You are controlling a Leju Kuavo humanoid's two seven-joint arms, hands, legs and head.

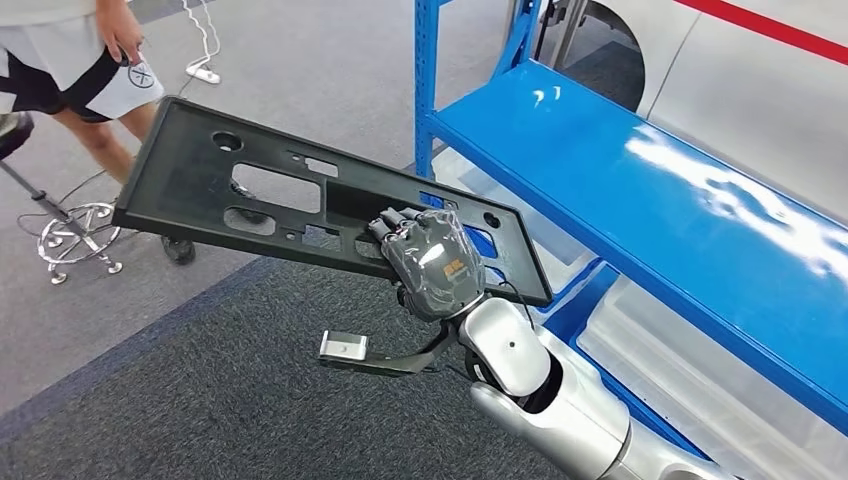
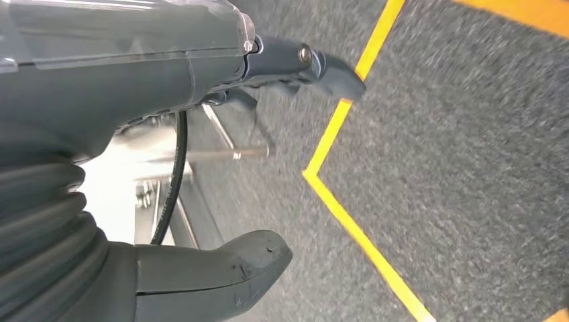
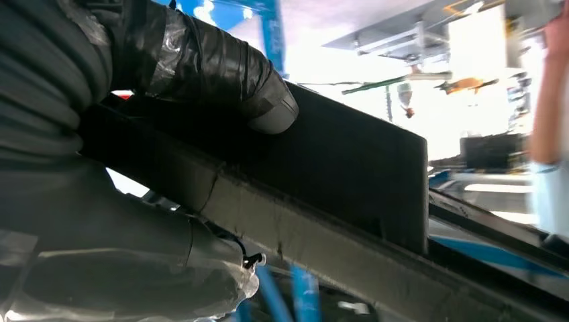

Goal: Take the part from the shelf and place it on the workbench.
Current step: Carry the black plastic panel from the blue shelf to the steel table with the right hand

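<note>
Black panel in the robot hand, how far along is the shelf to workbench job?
Done: the panel is off the blue shelf, which lies bare beside it. In hand: the right robot hand grips the panel by one edge and holds it over the carpet. The left robot hand holds nothing. Left: carrying it to the workbench and setting it down.

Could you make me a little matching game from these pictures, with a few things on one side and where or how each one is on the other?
Things:
1. black panel
2. blue shelf
3. left hand
4. yellow line

States:
A. holds nothing, hanging over the carpet
B. bare and glossy, beside the robot
C. painted on the grey floor, bent at a corner
D. gripped by the right hand, lifted off the shelf and tilted

Pairs: 1-D, 2-B, 3-A, 4-C
</note>
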